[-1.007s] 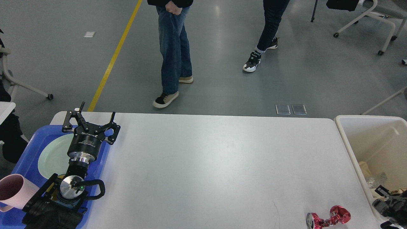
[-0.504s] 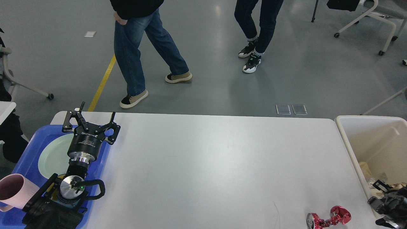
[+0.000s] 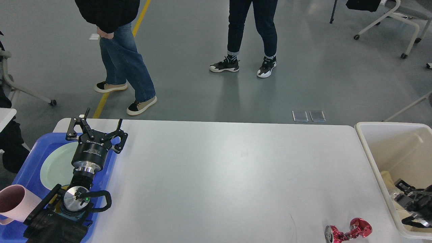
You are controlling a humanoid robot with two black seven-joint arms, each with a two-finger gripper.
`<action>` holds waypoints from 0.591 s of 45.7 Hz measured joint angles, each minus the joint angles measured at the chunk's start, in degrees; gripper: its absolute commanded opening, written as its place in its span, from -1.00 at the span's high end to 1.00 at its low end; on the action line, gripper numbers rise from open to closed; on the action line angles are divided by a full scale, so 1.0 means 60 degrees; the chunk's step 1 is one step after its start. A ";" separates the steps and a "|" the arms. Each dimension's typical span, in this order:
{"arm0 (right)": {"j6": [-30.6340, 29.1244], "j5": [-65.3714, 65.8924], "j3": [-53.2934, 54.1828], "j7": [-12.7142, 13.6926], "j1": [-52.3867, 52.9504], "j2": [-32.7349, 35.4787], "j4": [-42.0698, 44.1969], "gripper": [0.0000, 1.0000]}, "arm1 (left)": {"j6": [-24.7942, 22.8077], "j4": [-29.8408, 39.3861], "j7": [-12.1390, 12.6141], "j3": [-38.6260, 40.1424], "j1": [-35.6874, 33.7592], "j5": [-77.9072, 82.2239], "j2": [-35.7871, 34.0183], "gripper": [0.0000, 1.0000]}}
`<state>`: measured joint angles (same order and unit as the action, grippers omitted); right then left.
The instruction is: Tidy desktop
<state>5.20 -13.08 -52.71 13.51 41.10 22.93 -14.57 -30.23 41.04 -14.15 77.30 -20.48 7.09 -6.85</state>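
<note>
The white desktop (image 3: 219, 175) fills the middle of the head view. A crushed red can (image 3: 349, 231) lies near its front right corner. My left gripper (image 3: 103, 118) is open and empty above the blue tray's far right corner. My right gripper (image 3: 411, 201) is dark and seen partly at the right edge, over the cream-white bin (image 3: 391, 135), to the right of the can and apart from it. Its fingers cannot be told apart.
The blue tray (image 3: 32, 152) at the left end holds a pale green plate (image 3: 55, 165) and a pink cup (image 3: 13, 202). Crumpled rubbish (image 3: 388, 179) lies in the bin. Two people (image 3: 125, 64) stand on the floor beyond the desk's far edge.
My right gripper has moved up and further over the bin. The left arm has not moved. The two people have stepped to the left.
</note>
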 measured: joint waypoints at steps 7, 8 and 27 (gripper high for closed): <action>-0.0826 0.0287 -0.0319 0.0002 0.2097 0.0915 -0.2101 -1.00 | 0.0000 0.0001 0.0000 -0.0001 0.0000 0.0001 0.0000 -0.92; -0.0969 0.0461 -0.0455 0.0005 0.2504 0.1049 -0.2527 -1.00 | 0.0000 0.0001 0.0000 -0.0001 0.0000 0.0000 0.0000 -0.92; -0.5197 0.1416 -0.3153 0.0118 0.9067 0.0790 -0.6862 -1.00 | 0.0000 0.0003 0.0000 -0.0008 0.0000 0.0004 -0.0001 -0.92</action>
<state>-25.98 -4.59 -71.63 14.21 95.50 27.67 -55.74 -30.23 41.06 -14.15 77.25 -20.48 7.12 -6.86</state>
